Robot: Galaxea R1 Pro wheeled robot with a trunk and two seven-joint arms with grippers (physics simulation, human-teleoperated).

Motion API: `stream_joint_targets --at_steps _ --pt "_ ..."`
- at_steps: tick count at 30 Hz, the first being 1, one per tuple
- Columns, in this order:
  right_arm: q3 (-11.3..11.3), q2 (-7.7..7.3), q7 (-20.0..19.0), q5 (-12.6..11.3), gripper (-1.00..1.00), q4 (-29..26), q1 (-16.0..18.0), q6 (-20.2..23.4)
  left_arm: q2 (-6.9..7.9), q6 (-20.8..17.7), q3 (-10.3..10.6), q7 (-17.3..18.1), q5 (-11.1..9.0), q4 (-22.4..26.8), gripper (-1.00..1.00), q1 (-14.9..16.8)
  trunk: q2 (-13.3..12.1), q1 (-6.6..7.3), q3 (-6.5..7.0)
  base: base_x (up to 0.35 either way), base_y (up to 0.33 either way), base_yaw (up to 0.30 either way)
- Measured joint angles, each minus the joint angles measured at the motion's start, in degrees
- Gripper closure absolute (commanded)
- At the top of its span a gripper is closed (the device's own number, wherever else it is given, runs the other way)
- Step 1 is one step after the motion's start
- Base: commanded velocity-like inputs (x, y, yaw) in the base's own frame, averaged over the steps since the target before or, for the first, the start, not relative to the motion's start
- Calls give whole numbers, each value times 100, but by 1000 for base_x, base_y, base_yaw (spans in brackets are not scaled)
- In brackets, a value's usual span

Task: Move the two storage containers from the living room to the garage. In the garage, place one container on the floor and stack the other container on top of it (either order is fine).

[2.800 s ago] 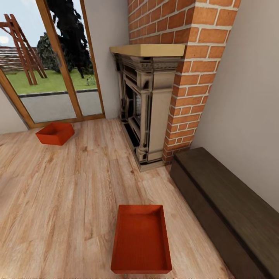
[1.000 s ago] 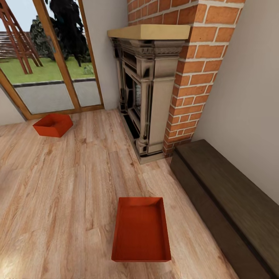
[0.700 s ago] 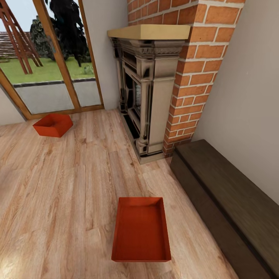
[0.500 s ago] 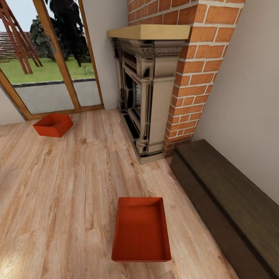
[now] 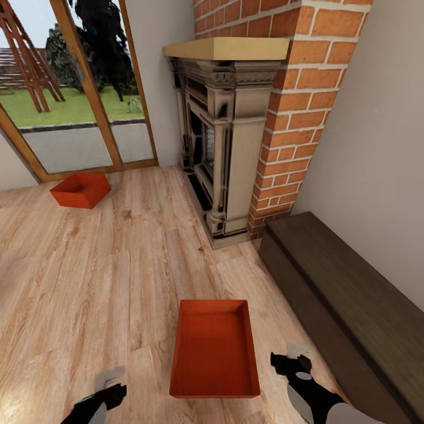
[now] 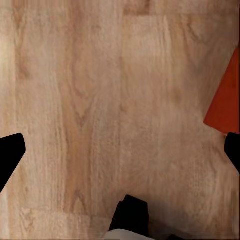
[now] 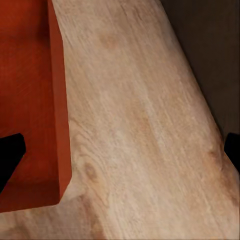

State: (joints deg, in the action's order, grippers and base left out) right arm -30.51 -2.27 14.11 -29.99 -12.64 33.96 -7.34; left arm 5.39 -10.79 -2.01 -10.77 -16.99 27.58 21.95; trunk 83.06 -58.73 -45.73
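Two storage containers, near (image 5: 215, 348) and far (image 5: 80, 190), lie empty on wood planks (image 5: 88, 282).

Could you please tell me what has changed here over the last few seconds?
Both arms have come up into the head view: the left claw and right claw now flank the near storage container, open, gripping nothing. The camera had edged forward earlier. Both containers, including the far one, stayed put.
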Motion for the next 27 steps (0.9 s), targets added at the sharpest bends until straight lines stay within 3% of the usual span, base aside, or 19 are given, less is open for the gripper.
stream_joint_targets --at_steps 7,10,12,13,14,15,17,18,20,22,27 --pt "-2 224 167 -13 -100 11 568 19 -483 -262 12 -15 294 -61 -100 890 0 0 0 0 0 0" --pt "-6 456 183 -8 -100 8 647 -37 -791 -276 34 -35 461 -180 -100 1233 0 0 0 0 0 0" --pt "-6 621 187 6 -100 6 670 -119 -1089 -244 42 -55 702 -227 -100 1362 0 0 0 0 0 0" --pt "-19 689 173 24 -100 6 681 -178 -1276 -199 42 -66 1075 -269 -100 1410 0 0 -1 0 0 0" --pt "-20 691 162 25 -100 8 682 -181 -1346 -148 38 -72 1276 -298 -100 1422 0 0 -1 0 0 0" --pt "-26 689 141 26 -100 12 683 -179 -1389 -68 36 -77 1449 -333 -100 1430 0 0 -1 0 0 0" --pt "-30 687 113 25 -100 37 684 -174 -1417 29 35 -80 1601 -375 -100 1435 0 0 -1 0 0 0" --pt "-33 688 13 24 -100 275 683 -194 -1447 185 38 -82 1868 -486 -100 1439 0 0 -1 0 0 0" --pt "-39 697 -155 35 -100 621 684 -223 -1455 265 35 -83 2072 -609 -100 1443 0 0 -1 0 0 0" --pt "-35 686 -372 35 -100 891 686 -305 -1434 382 25 -83 2191 -671 -100 1450 0 0 -1 0 0 0" --pt "-37 673 -467 11 -100 1016 666 -419 -1461 711 15 -81 2200 -718 -100 1449 0 0 -1 0 0 0"
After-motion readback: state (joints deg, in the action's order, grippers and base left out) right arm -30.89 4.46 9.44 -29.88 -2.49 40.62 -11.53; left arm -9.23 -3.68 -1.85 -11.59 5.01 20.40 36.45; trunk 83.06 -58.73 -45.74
